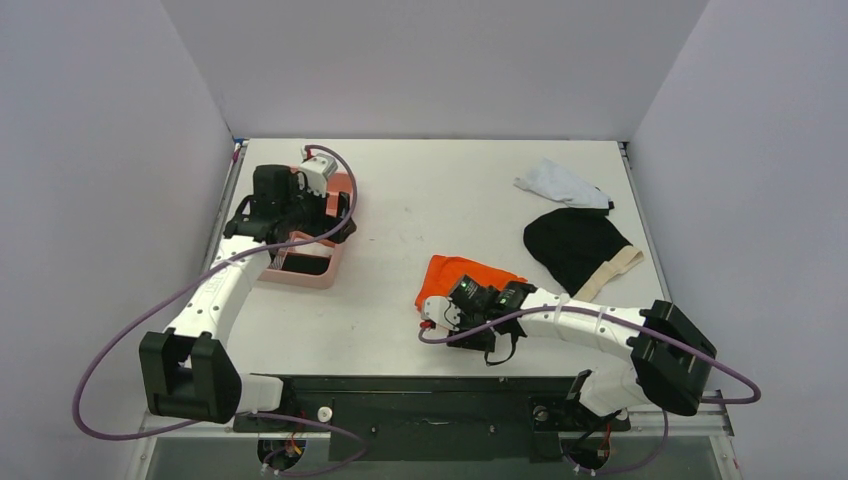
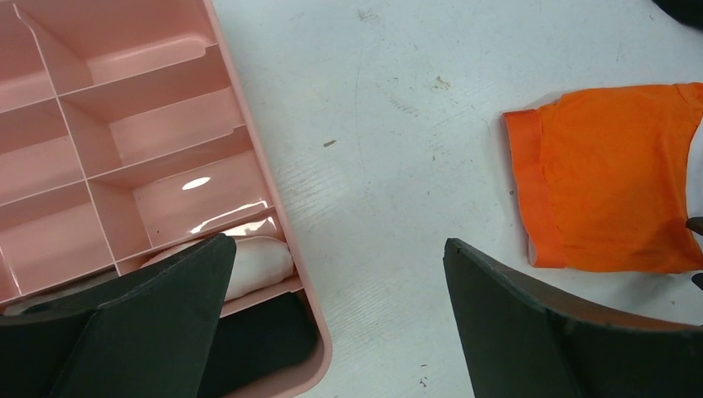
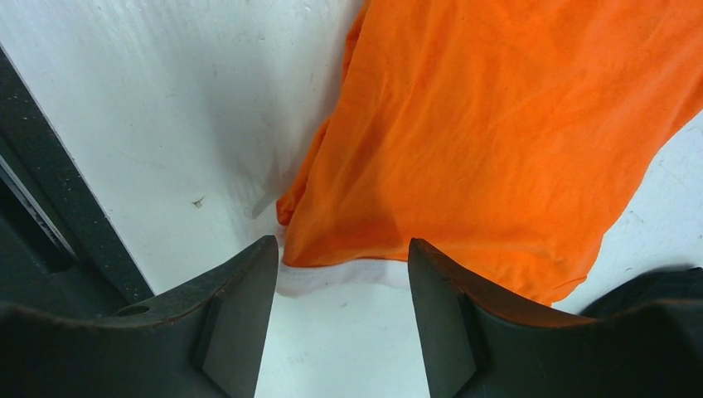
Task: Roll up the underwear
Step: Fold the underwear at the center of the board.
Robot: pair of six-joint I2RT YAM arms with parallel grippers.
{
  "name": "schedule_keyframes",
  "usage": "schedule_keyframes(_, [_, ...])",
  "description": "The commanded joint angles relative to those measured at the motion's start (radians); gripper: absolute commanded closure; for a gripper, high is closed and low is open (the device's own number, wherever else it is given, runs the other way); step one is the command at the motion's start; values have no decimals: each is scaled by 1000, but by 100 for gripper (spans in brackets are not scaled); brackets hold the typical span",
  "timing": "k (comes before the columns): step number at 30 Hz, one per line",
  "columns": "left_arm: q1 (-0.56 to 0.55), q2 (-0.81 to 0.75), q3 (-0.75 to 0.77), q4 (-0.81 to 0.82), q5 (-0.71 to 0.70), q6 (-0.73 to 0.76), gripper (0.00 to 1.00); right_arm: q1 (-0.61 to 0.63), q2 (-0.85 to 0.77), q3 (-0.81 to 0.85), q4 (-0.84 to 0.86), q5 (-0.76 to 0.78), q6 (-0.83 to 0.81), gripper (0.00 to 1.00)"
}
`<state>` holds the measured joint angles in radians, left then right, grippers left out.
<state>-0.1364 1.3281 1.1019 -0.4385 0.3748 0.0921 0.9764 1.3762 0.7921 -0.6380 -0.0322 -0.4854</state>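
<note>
The orange underwear [image 1: 468,274] lies flat on the white table near the front centre; it also shows in the left wrist view [image 2: 613,178] and the right wrist view [image 3: 497,141]. My right gripper [image 1: 444,306] [image 3: 341,253] is open, low at the garment's near edge, with its jaws on either side of the white hem [image 3: 348,275]. The black underwear with a beige waistband [image 1: 575,245] lies at the right. My left gripper [image 1: 303,232] [image 2: 336,249] is open and empty, hovering over the corner of the pink tray.
A pink divided tray [image 1: 322,272] [image 2: 273,191] sits at the left; one compartment holds a white rolled cloth [image 2: 259,261], another a dark item [image 2: 265,340]. A white cloth [image 1: 560,185] lies at the back right. The table's dark front edge [image 3: 58,207] is close to the right gripper.
</note>
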Motion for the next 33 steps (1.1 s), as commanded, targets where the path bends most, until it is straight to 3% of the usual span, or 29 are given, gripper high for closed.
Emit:
schedule_keyframes(1, [-10, 9, 24, 23, -24, 20, 3, 15, -38, -4, 22, 17, 31, 45])
schedule_keyframes(24, [-60, 11, 18, 21, -61, 43, 3, 38, 75, -23, 30, 17, 50, 48])
schedule_keyframes(30, [-72, -3, -14, 26, -56, 88, 3, 19, 112, -2, 34, 29, 68, 66])
schedule_keyframes(33, [-75, -21, -48, 42, -37, 125, 3, -48, 99, -1, 14, 23, 66, 73])
